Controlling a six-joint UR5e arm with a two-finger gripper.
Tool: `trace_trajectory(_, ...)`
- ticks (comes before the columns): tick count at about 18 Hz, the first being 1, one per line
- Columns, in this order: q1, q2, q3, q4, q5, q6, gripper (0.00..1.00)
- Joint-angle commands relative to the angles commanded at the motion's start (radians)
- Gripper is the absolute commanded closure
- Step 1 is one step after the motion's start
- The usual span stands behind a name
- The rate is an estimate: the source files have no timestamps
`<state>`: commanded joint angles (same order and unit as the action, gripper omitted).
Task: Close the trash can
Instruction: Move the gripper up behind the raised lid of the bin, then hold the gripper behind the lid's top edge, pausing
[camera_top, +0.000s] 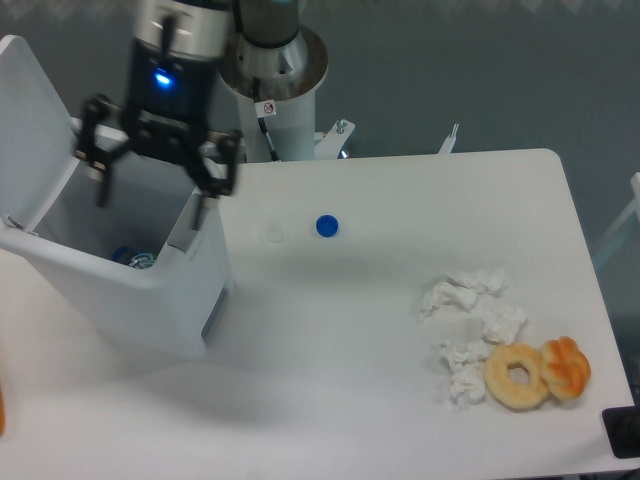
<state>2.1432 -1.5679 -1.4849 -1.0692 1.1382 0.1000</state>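
- The trash can (150, 300) is a big rectangular bin of smooth white plastic with rounded corners, standing at the left end of the counter (350, 330).
- Its flat white lid (30, 120) is hinged at the left and stands tilted up and open; a grey push tab (190, 222) sits on the right rim.
- Inside, at the bottom, something blue and crumpled (130, 257) shows.
- The tool (150, 195), black with a blue light glowing on its body, hangs over the open mouth of the bin, fingers spread wide and holding nothing.
- A small round blue cap (326, 226) lies on the matte white counter, just right of the bin.
- Crumpled white tissues (470, 320) lie at the right, beside a ring-shaped doughnut (517, 376) and a twisted orange pastry (566, 367) touching it.
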Motion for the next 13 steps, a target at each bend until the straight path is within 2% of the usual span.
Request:
trace_trajectory(3, -0.048, 0.047, -0.02, -0.006, -0.038, -0.04, 0.0)
trace_trajectory(7, -0.051, 0.1, -0.029, -0.028, -0.067, -0.072, 0.0)
trace_trajectory(13, -0.054, 0.146, -0.035, -0.078, -0.066, -0.075, 0.0)
